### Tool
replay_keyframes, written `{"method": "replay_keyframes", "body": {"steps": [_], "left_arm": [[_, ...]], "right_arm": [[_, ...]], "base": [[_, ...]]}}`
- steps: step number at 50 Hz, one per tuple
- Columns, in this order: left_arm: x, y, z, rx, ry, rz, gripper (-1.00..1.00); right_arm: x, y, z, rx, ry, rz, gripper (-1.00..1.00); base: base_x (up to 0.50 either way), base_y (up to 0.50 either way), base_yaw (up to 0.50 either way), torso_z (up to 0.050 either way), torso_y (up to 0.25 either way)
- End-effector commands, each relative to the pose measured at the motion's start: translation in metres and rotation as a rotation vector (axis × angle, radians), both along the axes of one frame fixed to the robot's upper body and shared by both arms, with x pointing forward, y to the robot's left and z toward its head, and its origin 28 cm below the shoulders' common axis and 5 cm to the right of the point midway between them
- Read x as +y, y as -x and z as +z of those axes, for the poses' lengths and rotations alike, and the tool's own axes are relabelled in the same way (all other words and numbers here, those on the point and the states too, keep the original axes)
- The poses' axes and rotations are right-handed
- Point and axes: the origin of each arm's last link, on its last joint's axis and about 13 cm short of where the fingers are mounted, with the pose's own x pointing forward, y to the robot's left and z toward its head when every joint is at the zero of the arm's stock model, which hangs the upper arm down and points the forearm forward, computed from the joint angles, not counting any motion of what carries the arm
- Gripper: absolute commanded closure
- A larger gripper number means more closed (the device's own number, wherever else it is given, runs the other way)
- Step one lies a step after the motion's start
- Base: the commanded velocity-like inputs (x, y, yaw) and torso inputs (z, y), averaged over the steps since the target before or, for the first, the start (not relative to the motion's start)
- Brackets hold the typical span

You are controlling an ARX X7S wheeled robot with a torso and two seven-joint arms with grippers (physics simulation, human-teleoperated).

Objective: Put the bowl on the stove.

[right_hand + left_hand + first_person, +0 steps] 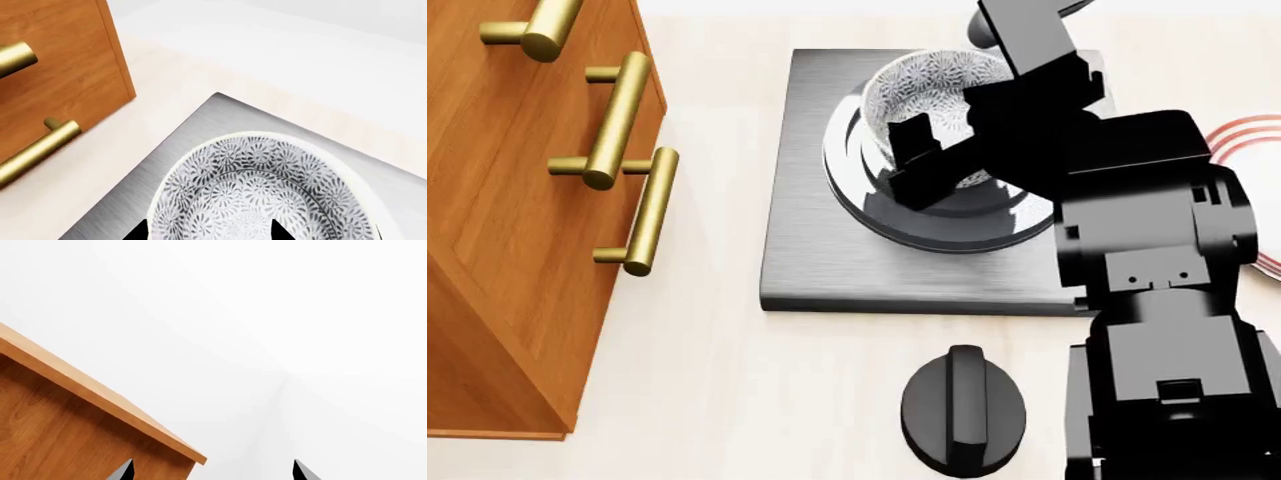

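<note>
Bowl (928, 95): over the stove (827, 250) burner, directly under the right gripper (941, 150).
Right gripper: open around the bowl's rim.
Left gripper (210, 472): spread apart, holding nothing.

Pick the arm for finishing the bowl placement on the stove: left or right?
Right. Its hand is at the bowl over the stove burner, fingers straddling the rim. The left hand faces only wall and a wooden cabinet.
</note>
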Motion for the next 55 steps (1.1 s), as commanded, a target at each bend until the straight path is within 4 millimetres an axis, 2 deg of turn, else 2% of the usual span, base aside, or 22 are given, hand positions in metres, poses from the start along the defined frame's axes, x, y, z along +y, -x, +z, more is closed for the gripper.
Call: {"method": "replay_keyframes", "body": {"steps": [1,16,23,29,32,37,38,44,55], "left_arm": [[0.004,-0.001,0.0,-0.017,0.01,0.047,-1.0],[0.004,-0.002,0.0,-0.016,0.01,0.046,-1.0],[0.004,-0.002,0.0,-0.015,0.01,0.044,-1.0],[0.003,-0.001,-0.001,-0.015,0.009,0.039,-1.0],[0.003,-0.001,-0.001,-0.016,0.008,0.041,-1.0],[0.003,-0.001,0.0,-0.017,0.009,0.041,-1.0],[0.003,0.0,0.0,-0.017,0.011,0.04,-1.0],[0.003,0.0,0.0,-0.019,0.01,0.041,-1.0],[0.003,0.0,0.001,-0.019,0.01,0.04,-1.0]], "right_arm": [[0.009,-0.001,0.002,0.01,-0.047,0.068,-1.0],[0.009,-0.001,0.006,0.025,-0.125,0.163,-1.0],[0.006,-0.002,0.014,-0.048,-0.193,0.179,-1.0],[-0.008,-0.001,0.02,-0.182,-0.294,0.142,-1.0],[-0.014,0.011,0.022,-0.205,-0.293,0.124,-1.0],[-0.03,0.049,0.026,-0.25,-0.282,0.07,-1.0],[-0.03,0.05,0.026,-0.25,-0.282,0.07,-1.0],[-0.045,0.082,0.023,-0.287,-0.321,-0.009,-1.0],[-0.068,0.13,-0.003,-0.312,-0.393,-0.187,-1.0]], "base": [[0.0,0.0,0.0,0.0,0.0],[0.0,0.0,0.0,0.0,0.0],[0.0,0.0,0.0,0.0,0.0],[0.0,0.0,0.0,0.0,0.0],[0.0,0.0,0.0,0.0,0.0],[0.0,0.0,0.0,0.0,0.0],[0.0,0.0,0.0,0.0,0.0],[0.0,0.0,0.0,0.0,0.0],[0.0,0.0,0.0,0.0,0.0]]}}
